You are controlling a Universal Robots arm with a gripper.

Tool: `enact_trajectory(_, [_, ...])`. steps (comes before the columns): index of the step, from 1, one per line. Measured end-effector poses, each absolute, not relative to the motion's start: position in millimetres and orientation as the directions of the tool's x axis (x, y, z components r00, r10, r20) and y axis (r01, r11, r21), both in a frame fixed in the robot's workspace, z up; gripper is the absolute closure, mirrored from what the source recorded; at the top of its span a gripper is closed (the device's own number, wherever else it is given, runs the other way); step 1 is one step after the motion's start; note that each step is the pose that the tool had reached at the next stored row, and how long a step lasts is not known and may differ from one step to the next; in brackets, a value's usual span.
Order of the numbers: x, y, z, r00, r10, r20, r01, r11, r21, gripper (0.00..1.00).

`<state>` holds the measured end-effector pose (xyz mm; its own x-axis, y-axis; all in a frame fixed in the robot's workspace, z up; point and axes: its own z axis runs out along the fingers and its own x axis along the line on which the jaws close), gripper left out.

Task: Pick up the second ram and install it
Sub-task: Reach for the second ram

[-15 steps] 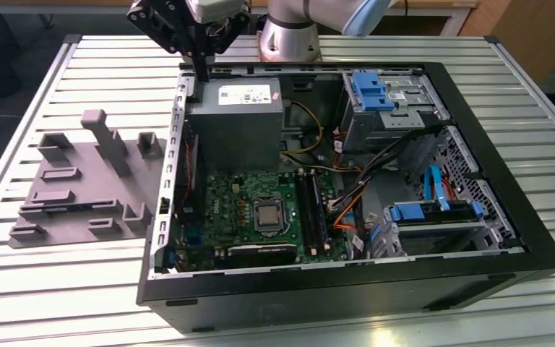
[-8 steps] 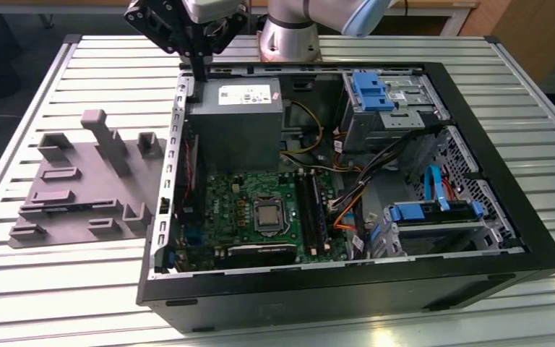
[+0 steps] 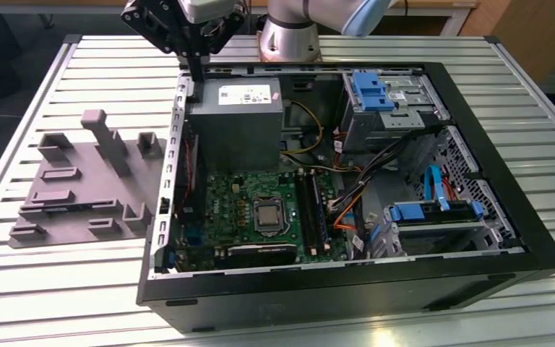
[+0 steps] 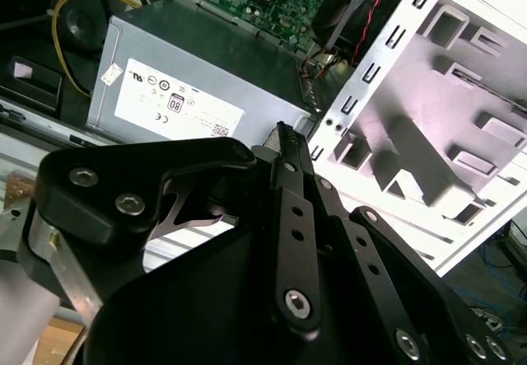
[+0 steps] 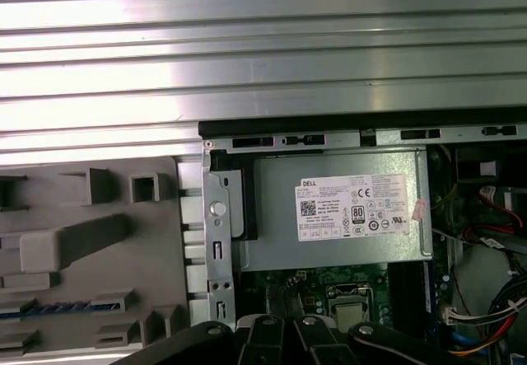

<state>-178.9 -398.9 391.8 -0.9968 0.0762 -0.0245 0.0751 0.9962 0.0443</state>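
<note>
While the gripper [image 3: 197, 72] hangs above the computer case [image 3: 355, 289], at the corner beside the power supply [image 3: 239, 130], its 2 fingers [image 4: 286, 147] are pressed together with nothing between them. The second ram [image 5: 58, 307] lies in a slot of the grey holder [image 5: 82, 241] just beside the case, apart from the gripper.

An open computer case [image 3: 355, 289] lies on a slatted table [image 3: 66, 303], beside what looks like a grey parts holder [image 3: 75, 195].
</note>
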Motion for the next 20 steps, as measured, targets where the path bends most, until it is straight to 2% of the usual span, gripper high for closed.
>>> enact_trajectory(20, [-188.9, -399.9, 391.6, -0.997, 0.076, -0.024, 0.075, 0.996, 0.044, 0.89])
